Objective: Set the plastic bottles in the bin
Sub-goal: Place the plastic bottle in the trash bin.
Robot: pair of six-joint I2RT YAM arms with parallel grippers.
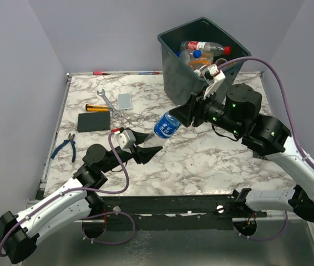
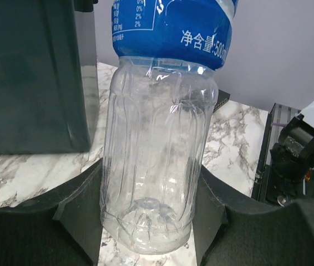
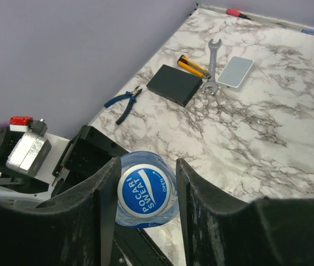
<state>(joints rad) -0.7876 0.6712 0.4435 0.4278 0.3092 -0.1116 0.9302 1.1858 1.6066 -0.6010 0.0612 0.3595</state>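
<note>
A clear plastic bottle (image 1: 165,126) with a blue label and blue cap hangs tilted above the table's middle. My left gripper (image 1: 146,151) is shut on its clear base end (image 2: 157,155), with both fingers pressed to its sides. My right gripper (image 1: 183,113) is open around the cap (image 3: 147,190); its left finger (image 3: 104,188) touches the cap and a gap shows on the other side. The dark grey-green bin (image 1: 173,77) stands at the far right and holds several bottles (image 1: 204,50). Its wall also shows in the left wrist view (image 2: 29,83).
On the left half of the table lie a wrench (image 1: 108,101), an orange-handled tool (image 1: 97,108), a black slab (image 1: 94,122), a grey slab (image 1: 124,101) and blue-handled pliers (image 1: 64,146). A red pen (image 1: 101,72) lies at the far edge.
</note>
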